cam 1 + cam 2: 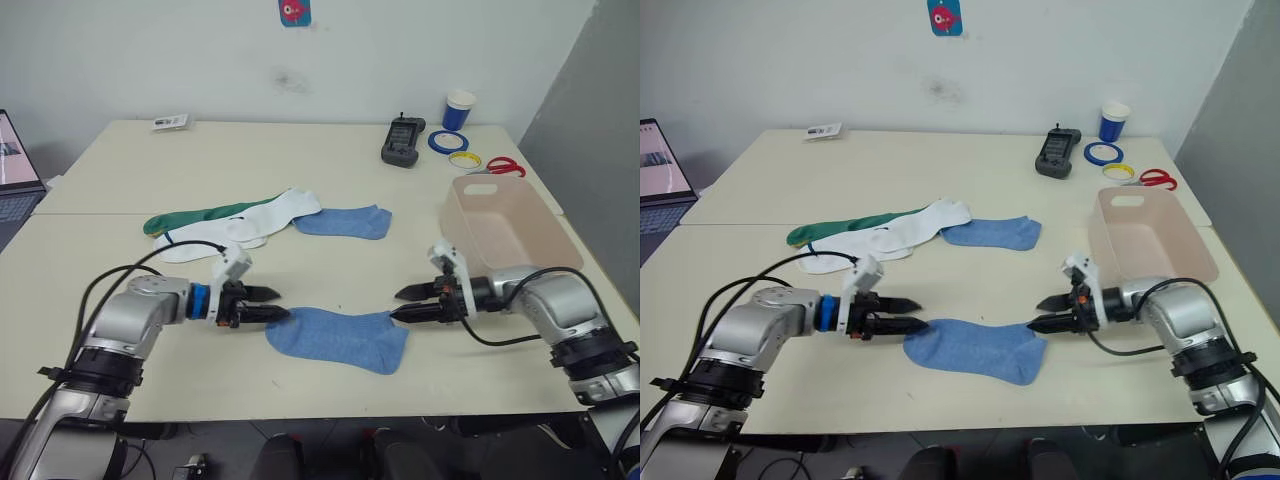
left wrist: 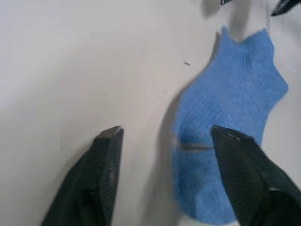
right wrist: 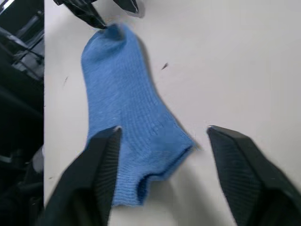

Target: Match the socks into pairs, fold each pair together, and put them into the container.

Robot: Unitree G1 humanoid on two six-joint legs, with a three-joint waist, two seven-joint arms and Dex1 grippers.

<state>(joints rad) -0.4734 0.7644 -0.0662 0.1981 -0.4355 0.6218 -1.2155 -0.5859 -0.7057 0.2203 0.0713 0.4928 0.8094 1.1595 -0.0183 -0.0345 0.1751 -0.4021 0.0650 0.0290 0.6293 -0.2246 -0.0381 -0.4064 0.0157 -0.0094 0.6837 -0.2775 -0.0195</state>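
Both grippers bracket the near blue sock, ready to lift it by its two ends.

We have the counter spread with the work: at its right edge sits the pink container, empty and within our right arm's reach. Mid-counter lie the green sock, the white socks overlapping it, and the second blue sock just beside them. Nearest us lies the other blue sock, flat and alone, apart from its mate. Our left gripper is released, one finger at the sock's left end; our right gripper is likewise spread at the right end. We judge this stance suits carrying it to its mate.
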